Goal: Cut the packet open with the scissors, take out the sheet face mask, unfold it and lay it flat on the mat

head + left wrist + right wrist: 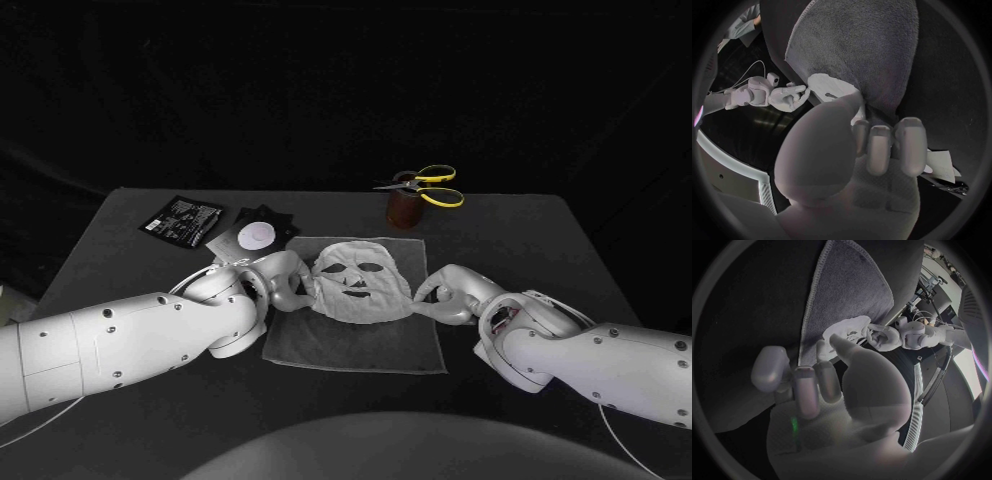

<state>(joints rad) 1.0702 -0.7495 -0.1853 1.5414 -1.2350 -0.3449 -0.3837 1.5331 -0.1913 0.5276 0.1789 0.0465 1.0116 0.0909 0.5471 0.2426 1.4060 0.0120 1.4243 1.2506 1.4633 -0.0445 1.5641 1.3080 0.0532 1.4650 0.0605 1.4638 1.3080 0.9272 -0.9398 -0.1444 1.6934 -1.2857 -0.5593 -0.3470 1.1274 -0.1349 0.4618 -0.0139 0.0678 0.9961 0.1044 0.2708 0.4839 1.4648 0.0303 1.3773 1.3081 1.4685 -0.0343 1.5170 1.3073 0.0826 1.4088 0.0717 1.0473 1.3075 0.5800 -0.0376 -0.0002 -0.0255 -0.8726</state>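
Note:
The white sheet face mask (358, 280) is unfolded, its eye and mouth holes showing, and spread over the far half of the grey mat (353, 335). My left hand (281, 280) pinches its left edge and my right hand (447, 295) pinches its right edge. In the left wrist view my left hand's fingers (879, 145) curl in by the mask (832, 87), with my right hand (786, 96) beyond it. The right wrist view shows the mask (848, 330) between my right hand (817, 385) and my left hand (886, 336). I cannot tell whether the mask touches the mat.
The yellow-handled scissors (427, 185) lie across the top of a brown holder (405, 210) behind the mat. A black packet (183, 218) and a piece with a white round patch (257, 235) lie at the back left, close to my left hand.

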